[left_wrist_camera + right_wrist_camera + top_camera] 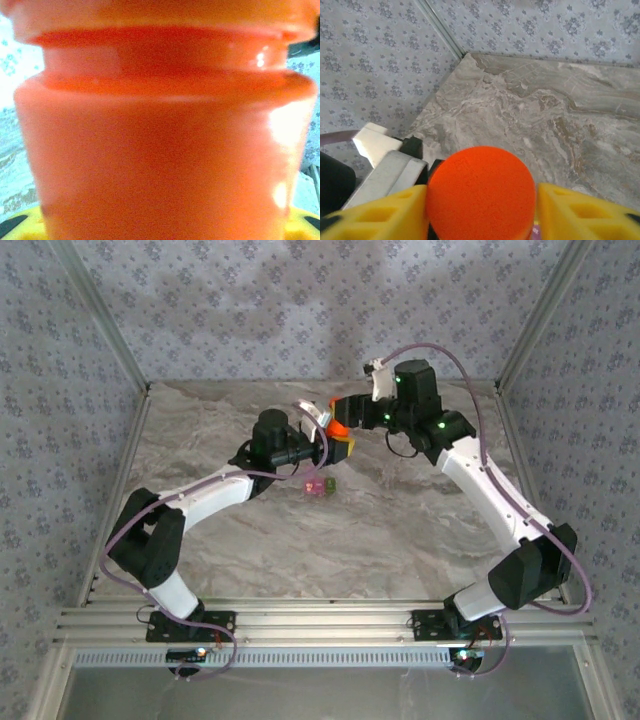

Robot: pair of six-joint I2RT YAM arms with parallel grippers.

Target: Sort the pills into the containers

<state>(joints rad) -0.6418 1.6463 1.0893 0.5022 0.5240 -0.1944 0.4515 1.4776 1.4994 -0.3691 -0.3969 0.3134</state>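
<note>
A marbled grey table (400, 530) lies inside patterned papered walls (250, 300) with metal posts at the corners. The two arms reach in from the near edge and meet over the far middle of the table.

The left arm (210, 495) comes in from the left and the right arm (490, 480) from the right, so that each can take one end of the same thing. That thing is the orange bottle (160, 150), held up off the table. The left gripper (160, 230) pinches its body, the yellow pads (20, 225) showing on either side at the bottom of the left wrist view. This looks like a steadying hold.

The right gripper (482, 210) comes down on the bottle's round orange cap (480, 195). Its yellow fingers (580, 210) stand against both sides of the cap, opening to let go of it. Body braced, fingers at the cap: I judge the step to be getting the cap off.

The containers (318, 485), a small joined pink and green pair, sit on the table just near of the bottle, close enough for pouring or dropping. I cannot make out any pills; presumably they are in the bottle.
</note>
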